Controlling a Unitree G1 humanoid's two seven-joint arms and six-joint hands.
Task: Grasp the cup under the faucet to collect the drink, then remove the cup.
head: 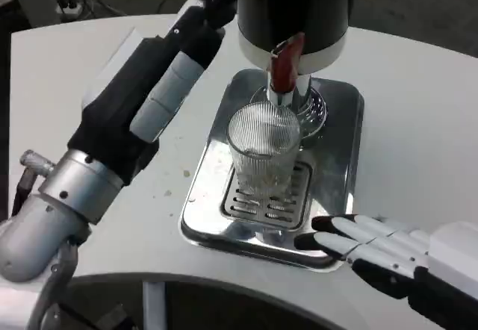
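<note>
On the left of the frame your left hand [205,13] reaches up to the top centre beside the dark dispenser [293,9], and you cannot tell how far its fingers are closed or whether they hold anything. In the centre the ribbed clear cup [263,151] stands upright on the grille of the shiny drip tray [340,158], directly under the red-handled faucet [282,72] (all on the white table [418,91]). At the lower right your right hand [366,244] is held open in the air, fingers stretched out flat, holding nothing, fingertips at the tray's near right corner.
</note>
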